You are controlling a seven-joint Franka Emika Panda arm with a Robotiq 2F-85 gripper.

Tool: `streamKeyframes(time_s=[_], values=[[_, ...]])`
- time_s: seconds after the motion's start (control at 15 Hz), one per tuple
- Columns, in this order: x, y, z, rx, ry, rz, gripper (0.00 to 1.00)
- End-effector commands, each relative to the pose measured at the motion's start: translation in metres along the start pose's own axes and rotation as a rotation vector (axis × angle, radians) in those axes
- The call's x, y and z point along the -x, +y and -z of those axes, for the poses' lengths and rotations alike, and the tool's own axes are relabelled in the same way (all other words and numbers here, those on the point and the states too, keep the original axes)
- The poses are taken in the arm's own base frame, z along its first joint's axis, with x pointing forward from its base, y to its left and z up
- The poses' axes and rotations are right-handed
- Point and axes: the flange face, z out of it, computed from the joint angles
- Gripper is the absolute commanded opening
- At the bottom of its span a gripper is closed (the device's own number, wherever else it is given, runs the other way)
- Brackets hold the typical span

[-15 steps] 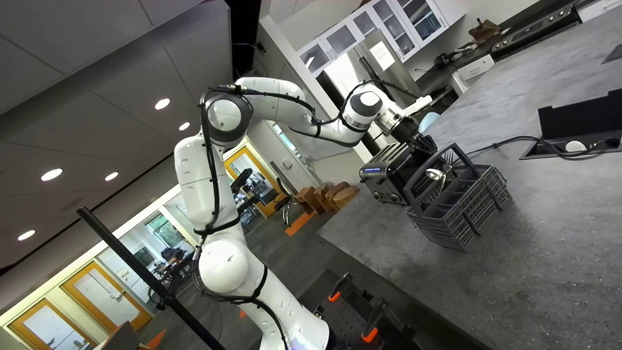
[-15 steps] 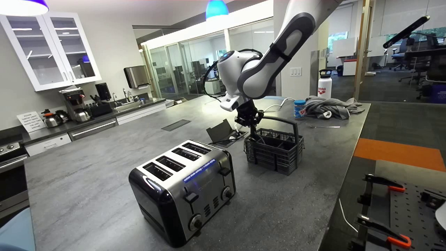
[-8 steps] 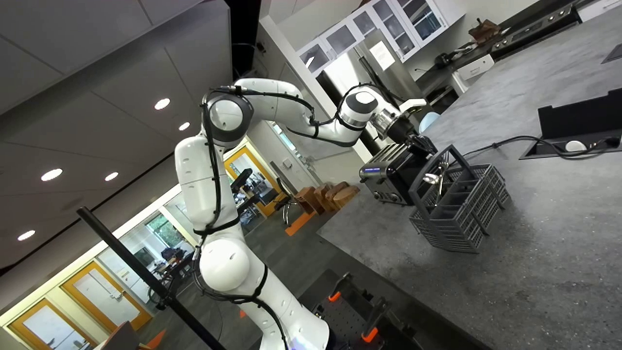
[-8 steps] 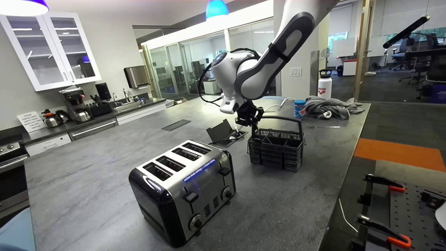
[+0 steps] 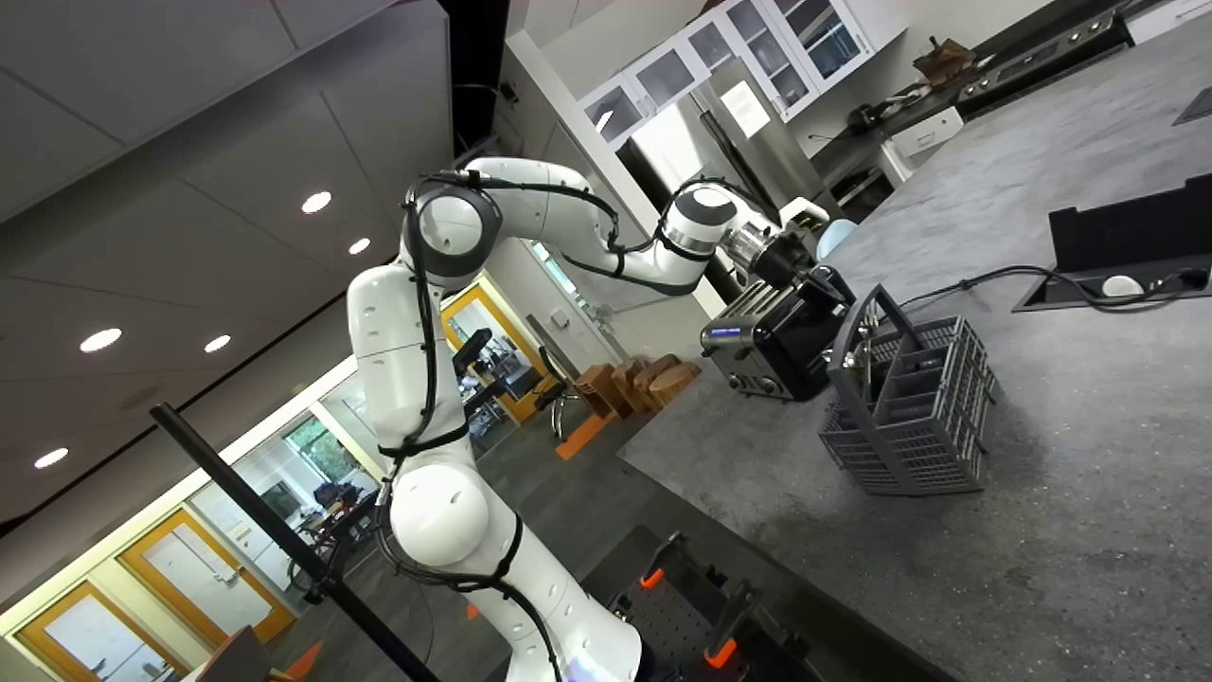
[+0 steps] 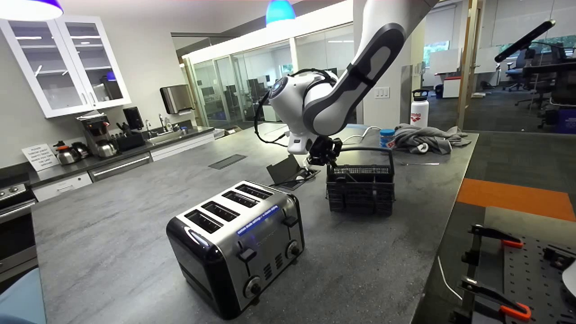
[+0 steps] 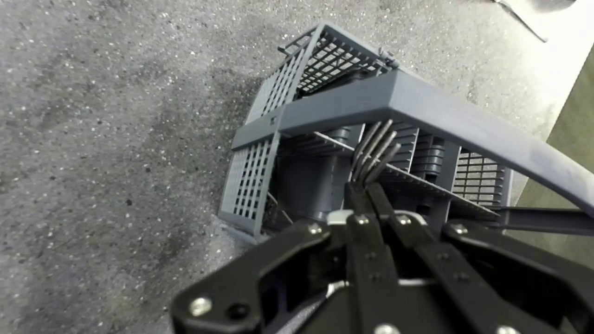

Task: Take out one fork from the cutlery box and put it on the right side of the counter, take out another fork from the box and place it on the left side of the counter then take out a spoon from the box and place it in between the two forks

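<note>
Grey counter [image 6: 355,265]: under the cutlery box [image 6: 362,193] | cutlery box: probably light, apt to drag | gripper [image 7: 364,186]: over box, pinched together, seemingly on a fork [image 7: 368,162] | fork: tines above box, likely stiff, light, slippery; hold at neck

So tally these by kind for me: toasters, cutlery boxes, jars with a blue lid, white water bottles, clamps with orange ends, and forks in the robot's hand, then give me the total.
Toaster: 1
Cutlery box: 1
Blue-lidded jar: 1
White water bottle: 1
Orange-ended clamps: 2
Fork in the hand: 1
Total: 7
</note>
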Motion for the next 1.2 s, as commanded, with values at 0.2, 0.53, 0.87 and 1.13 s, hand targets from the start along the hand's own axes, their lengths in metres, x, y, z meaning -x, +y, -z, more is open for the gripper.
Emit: streamKeyframes(time_s=[0.2, 0.53, 0.87, 1.13], values=[[-0.006, 0.003, 0.005, -0.011, -0.072, 0.056, 0.01], [-0.013, -0.001, -0.003, 0.029, -0.077, -0.004, 0.01], [-0.01, 0.004, -0.004, 0.135, -0.06, -0.271, 0.01], [-0.012, 0.006, -0.002, 0.147, -0.092, -0.402, 0.01]])
